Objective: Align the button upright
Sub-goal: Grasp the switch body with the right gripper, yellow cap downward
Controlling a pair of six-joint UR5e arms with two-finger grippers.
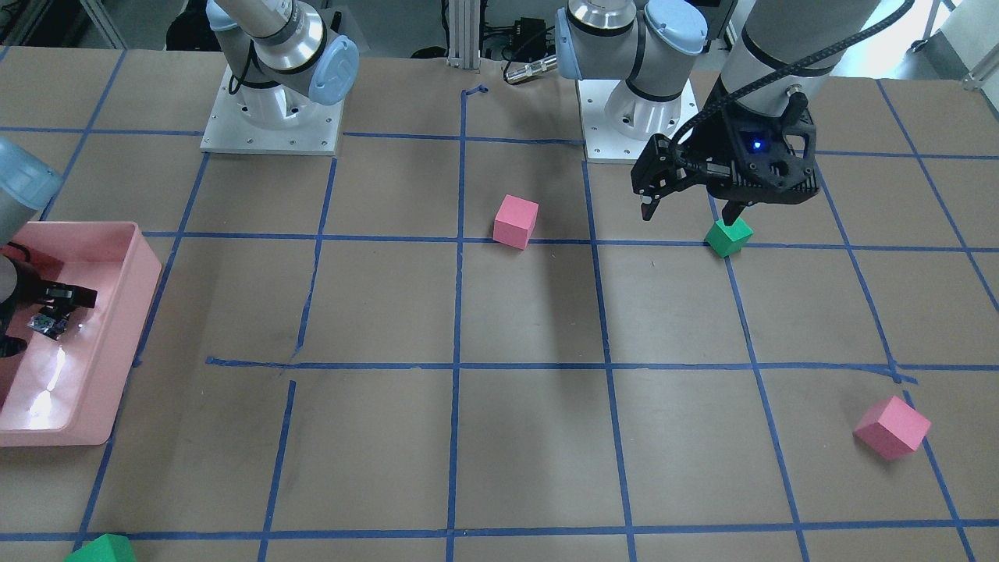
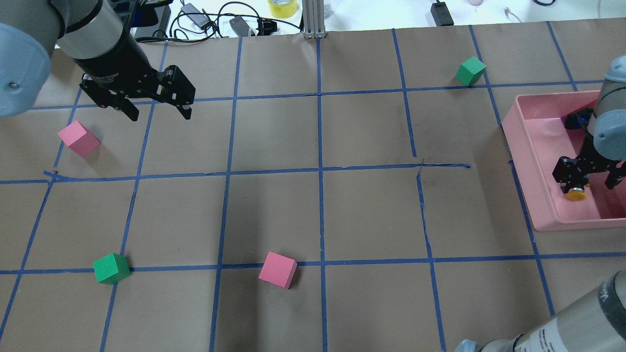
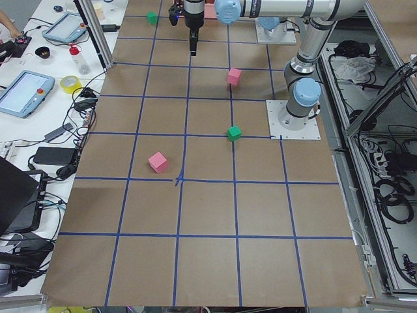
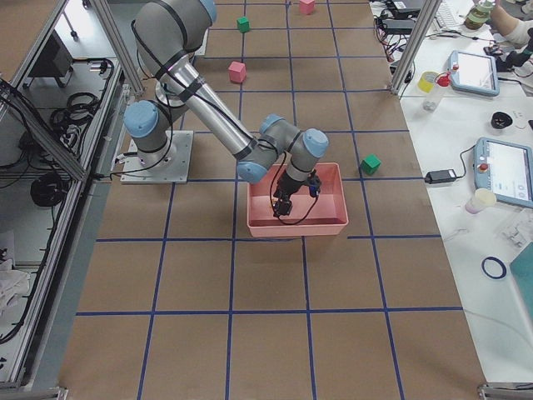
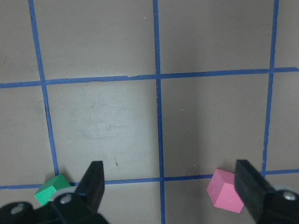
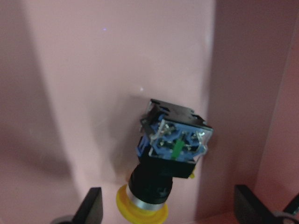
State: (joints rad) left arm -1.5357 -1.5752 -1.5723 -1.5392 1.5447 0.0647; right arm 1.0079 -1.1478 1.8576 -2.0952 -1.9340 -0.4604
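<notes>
The button (image 6: 173,149) lies tipped over on the floor of the pink bin (image 2: 538,205), its grey-blue base toward the wrist camera and its yellow cap (image 2: 576,194) toward the bin's near wall. My right gripper (image 2: 584,185) hangs inside the bin just over the button, open, with a finger on either side and clear gaps to it. From the front, the button (image 1: 47,324) shows dark below that gripper (image 1: 61,312). My left gripper (image 2: 156,108) is open and empty, held above the table far from the bin.
Pink cubes (image 2: 78,138) (image 2: 278,270) and green cubes (image 2: 111,268) (image 2: 470,71) lie scattered on the brown taped table. The left wrist view shows a green cube (image 5: 52,188) and a pink cube (image 5: 225,190) below the left gripper. The bin walls (image 6: 280,116) close in around the button.
</notes>
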